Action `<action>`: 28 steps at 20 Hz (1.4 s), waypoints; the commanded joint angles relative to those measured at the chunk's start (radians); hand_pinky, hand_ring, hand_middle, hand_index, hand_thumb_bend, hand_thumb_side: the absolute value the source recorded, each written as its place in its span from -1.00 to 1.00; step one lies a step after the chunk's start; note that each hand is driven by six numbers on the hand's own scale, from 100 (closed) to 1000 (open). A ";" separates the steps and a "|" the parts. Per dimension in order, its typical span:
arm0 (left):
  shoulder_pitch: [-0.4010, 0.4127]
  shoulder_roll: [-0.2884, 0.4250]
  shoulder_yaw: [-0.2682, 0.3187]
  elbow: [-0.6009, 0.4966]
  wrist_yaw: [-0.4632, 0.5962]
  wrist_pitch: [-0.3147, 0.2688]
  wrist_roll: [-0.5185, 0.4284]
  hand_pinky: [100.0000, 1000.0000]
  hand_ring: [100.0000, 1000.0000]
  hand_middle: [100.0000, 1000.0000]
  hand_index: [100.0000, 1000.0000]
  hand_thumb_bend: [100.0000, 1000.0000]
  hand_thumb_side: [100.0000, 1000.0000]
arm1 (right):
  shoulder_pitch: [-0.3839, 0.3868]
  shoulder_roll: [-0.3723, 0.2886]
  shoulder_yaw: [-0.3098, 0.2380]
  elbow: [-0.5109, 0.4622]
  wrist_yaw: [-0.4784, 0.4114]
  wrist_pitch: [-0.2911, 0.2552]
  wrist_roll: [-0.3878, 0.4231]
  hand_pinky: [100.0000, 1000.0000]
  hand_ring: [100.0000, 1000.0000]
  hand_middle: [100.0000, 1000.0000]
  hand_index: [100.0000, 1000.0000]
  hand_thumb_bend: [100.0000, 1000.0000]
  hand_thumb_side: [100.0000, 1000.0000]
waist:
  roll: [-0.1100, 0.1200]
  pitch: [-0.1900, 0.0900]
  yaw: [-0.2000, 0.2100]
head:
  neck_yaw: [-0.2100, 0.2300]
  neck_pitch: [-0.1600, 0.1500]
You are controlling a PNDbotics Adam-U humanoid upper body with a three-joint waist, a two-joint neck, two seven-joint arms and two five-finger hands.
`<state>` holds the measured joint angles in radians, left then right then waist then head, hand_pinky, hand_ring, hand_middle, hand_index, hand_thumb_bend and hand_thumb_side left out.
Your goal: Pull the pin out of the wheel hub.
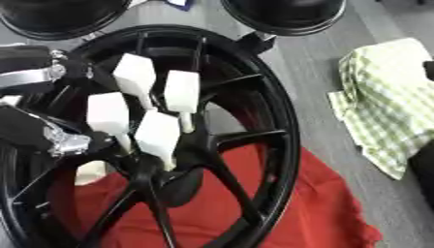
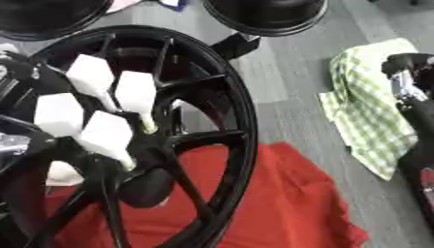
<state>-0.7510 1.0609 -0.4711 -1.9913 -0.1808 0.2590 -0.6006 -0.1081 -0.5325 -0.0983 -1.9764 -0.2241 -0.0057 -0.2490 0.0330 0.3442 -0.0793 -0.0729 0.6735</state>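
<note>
Fingers [image 1: 182, 92] of the left hand [image 1: 135, 111], black and silver, come in from the left edge toward the four white-headed pins in the hub of the black wheel [image 1: 280, 121], which sits low and left of centre over a red cloth [image 1: 314, 203]. The pins can be made out plainly, standing in the hub to the right of the hand; the hand looks spread and reaching, holding nothing yet. To do this well, the fingers should close on the pin itself, clear of the spokes, then draw straight along its axis so it does not bind or scrape the rim. At the right edge, the right eye view shows a dark metal form, probably the right hand [image 2: 411, 80], over a green checked cloth [image 2: 364, 111]; whether it is open I cannot tell. The left eye view shows only a sliver there, but gives more of the left wrist.
</note>
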 commanded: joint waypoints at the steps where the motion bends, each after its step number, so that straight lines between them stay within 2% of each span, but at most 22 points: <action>1: -0.021 0.011 0.001 -0.009 -0.012 0.004 -0.007 0.59 0.48 0.48 0.73 -0.32 0.11 | -0.009 -0.012 -0.005 -0.024 -0.003 0.001 0.001 0.67 0.51 0.00 0.22 -1.00 -0.23 | 0.000 -0.014 -0.001 | -0.011 -0.020; 9: -0.039 0.000 -0.006 -0.009 -0.049 0.001 -0.034 0.59 0.50 0.52 0.73 -0.31 0.07 | -0.012 -0.010 -0.005 -0.024 -0.004 0.004 0.002 0.67 0.51 0.00 0.22 -1.00 -0.22 | 0.004 -0.011 -0.004 | -0.017 -0.029; 13: -0.044 -0.001 -0.007 -0.009 -0.093 0.012 -0.037 0.58 0.47 0.44 0.71 -0.34 0.03 | -0.010 -0.007 -0.006 -0.024 -0.004 0.007 0.001 0.67 0.51 0.00 0.22 -1.00 -0.21 | 0.005 -0.010 -0.003 | -0.018 -0.032; 17: -0.037 0.003 -0.005 -0.009 -0.130 0.021 -0.032 0.51 0.33 0.28 0.64 -0.35 0.03 | -0.009 -0.004 -0.006 -0.024 -0.004 0.009 0.000 0.67 0.51 0.00 0.22 -1.00 -0.21 | 0.005 -0.009 0.000 | -0.020 -0.036; 28: -0.037 -0.004 -0.012 -0.009 -0.140 0.037 -0.063 0.46 0.27 0.21 0.59 -0.45 0.00 | -0.011 0.001 -0.007 -0.024 -0.005 0.010 0.001 0.67 0.51 0.00 0.22 -1.00 -0.20 | 0.003 -0.004 0.000 | -0.015 -0.041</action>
<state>-0.7733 1.0418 -0.4893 -1.9913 -0.3167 0.2940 -0.6578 -0.1137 -0.5152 -0.0982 -1.9764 -0.2275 0.0023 -0.2477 0.0396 0.3548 -0.0793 -0.0895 0.6473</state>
